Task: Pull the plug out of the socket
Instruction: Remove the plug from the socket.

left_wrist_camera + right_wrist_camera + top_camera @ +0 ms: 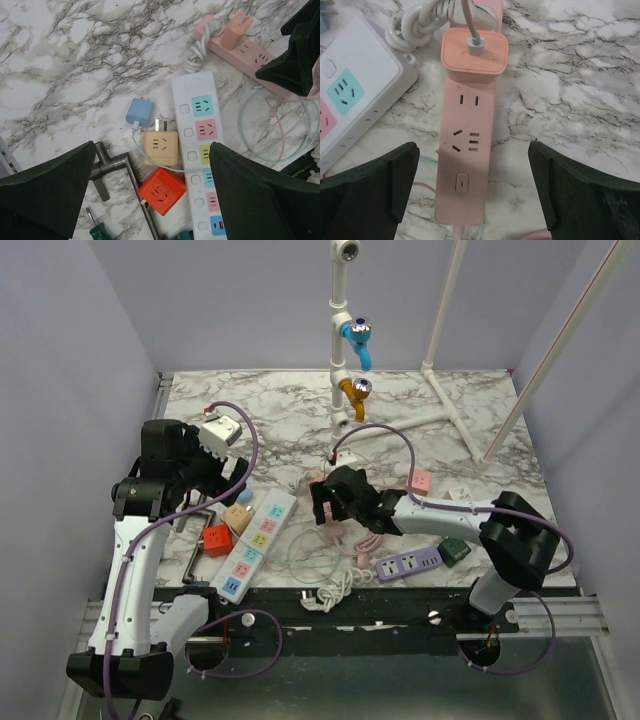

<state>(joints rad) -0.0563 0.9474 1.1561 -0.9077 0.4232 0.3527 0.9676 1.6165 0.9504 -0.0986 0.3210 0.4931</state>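
Directly under the left gripper [151,150] a beige cube adapter [160,148] lies on the marble table [60,60]. A blue charger [139,112] sits just beyond it and a red cube adapter [161,190] just nearer. A white power strip [190,87] with coloured sockets runs along the right of these. Left of them lie a metal handle [120,167] and what may be a green-handled screwdriver [97,231]. Ahead and left of the right gripper [472,147] lies a bundled white cord [417,25].
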